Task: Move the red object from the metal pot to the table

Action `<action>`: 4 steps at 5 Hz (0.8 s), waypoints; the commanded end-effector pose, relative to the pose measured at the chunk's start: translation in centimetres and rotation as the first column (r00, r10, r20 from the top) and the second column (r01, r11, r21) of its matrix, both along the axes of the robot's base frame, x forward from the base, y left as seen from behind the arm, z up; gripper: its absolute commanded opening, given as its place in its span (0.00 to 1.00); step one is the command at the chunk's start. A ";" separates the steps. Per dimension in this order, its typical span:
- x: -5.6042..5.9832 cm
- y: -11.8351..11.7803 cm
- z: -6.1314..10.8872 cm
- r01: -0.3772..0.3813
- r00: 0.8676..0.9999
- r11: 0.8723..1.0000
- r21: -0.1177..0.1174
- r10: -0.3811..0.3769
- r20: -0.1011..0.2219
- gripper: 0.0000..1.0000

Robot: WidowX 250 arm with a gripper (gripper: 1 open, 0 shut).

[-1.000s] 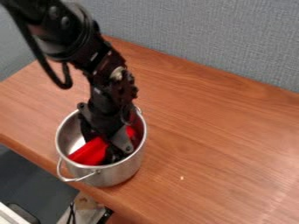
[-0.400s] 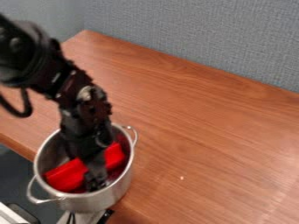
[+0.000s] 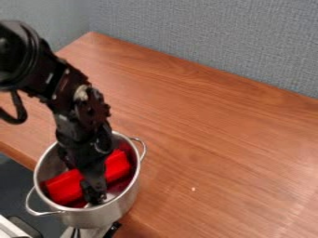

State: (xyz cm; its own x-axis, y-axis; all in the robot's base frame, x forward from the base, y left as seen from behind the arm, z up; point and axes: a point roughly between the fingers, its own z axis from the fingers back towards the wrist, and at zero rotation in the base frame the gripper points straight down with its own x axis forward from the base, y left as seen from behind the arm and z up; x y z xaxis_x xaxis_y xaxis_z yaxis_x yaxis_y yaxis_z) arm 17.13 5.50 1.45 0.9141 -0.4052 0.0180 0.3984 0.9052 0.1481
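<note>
No text, label, brand, number or sign can be read anywhere: none on the pot, none on the red object, none on the arm, and none on the worktop.

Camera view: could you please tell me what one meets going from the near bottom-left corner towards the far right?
Metal pot with the red object inside, end effector reaching into it → bare table → grey wall.
</note>
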 end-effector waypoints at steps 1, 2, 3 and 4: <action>1.5 0.6 1.4 -0.032 0.999 0.999 0.010 0.032 0.019 0.00; 2.1 0.7 1.7 -0.043 0.999 0.999 -0.025 0.043 0.007 0.00; 1.8 0.0 2.6 -0.021 1.000 0.999 -0.026 0.021 -0.008 0.00; 3.0 -0.1 2.4 -0.093 0.995 0.995 -0.034 0.092 -0.035 0.00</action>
